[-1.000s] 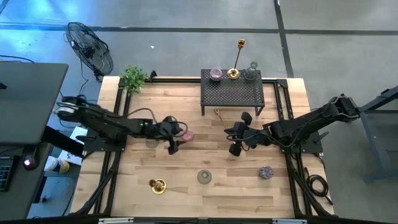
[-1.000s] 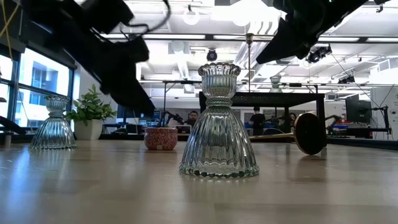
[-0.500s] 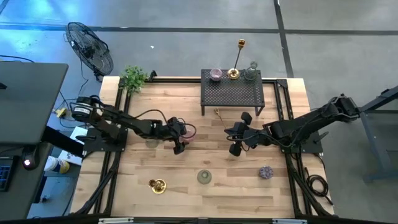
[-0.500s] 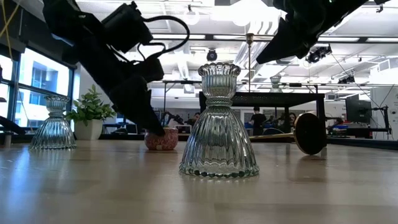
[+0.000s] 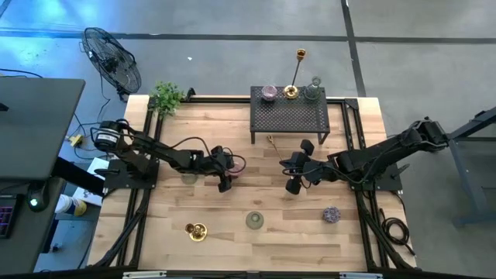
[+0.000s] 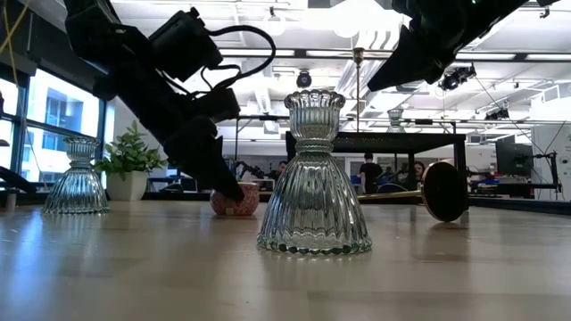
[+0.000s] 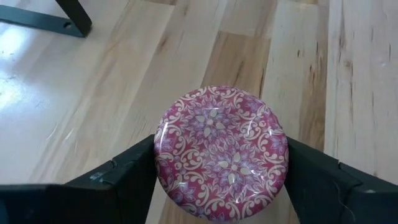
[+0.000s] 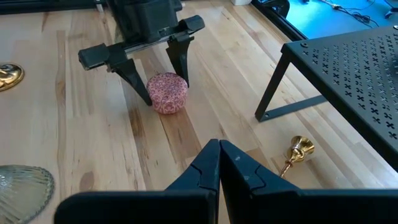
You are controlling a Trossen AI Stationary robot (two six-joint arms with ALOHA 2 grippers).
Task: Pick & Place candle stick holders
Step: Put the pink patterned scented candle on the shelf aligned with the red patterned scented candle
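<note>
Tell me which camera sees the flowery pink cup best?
The left wrist view: the pink cup fills it, pattern clear, between the left hand's fingers. The right wrist view shows it smaller, the high view shows a speck, and the low view half hides it.

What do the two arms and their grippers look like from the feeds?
Both arms are dark, near-black, jointed links. The left arm carries a looping black cable, and its left gripper has flat black tapering fingers on a crossbar. The right gripper has matching matte black wedge fingers. No markings show.
</note>
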